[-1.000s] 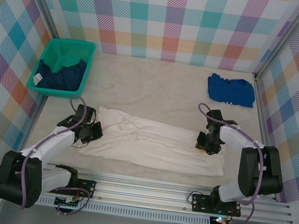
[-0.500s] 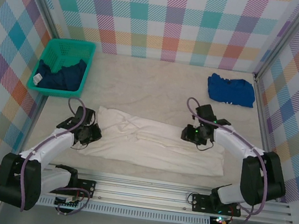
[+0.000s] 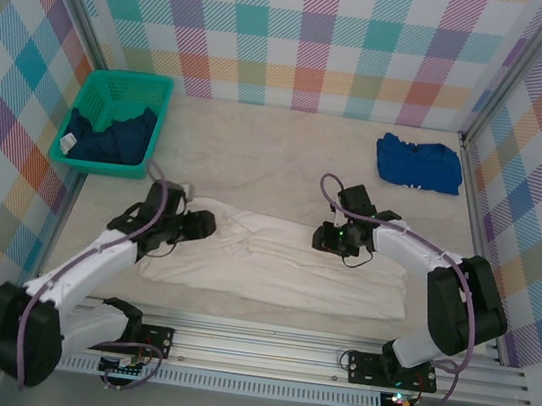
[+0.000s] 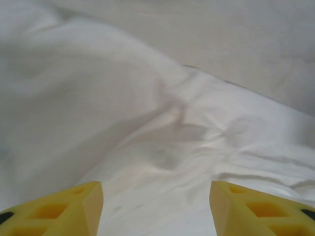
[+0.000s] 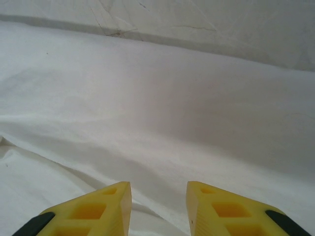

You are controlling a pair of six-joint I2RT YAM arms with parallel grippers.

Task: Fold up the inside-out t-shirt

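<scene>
1. White t-shirt (image 3: 282, 265): lies spread flat, left end beneath the left gripper (image 3: 202, 224), far edge beneath the right gripper (image 3: 325, 237).
2. Teal basket (image 3: 132, 76): holds a navy garment (image 3: 109, 135); sits beyond the left gripper, well apart.
3. Folded blue shirt (image 3: 416, 163): beyond the right gripper, to its right, well apart.
4. Left gripper: jaws wide apart, empty, over cloth.
5. Right gripper: jaws narrowly parted, nothing gripped.
</scene>
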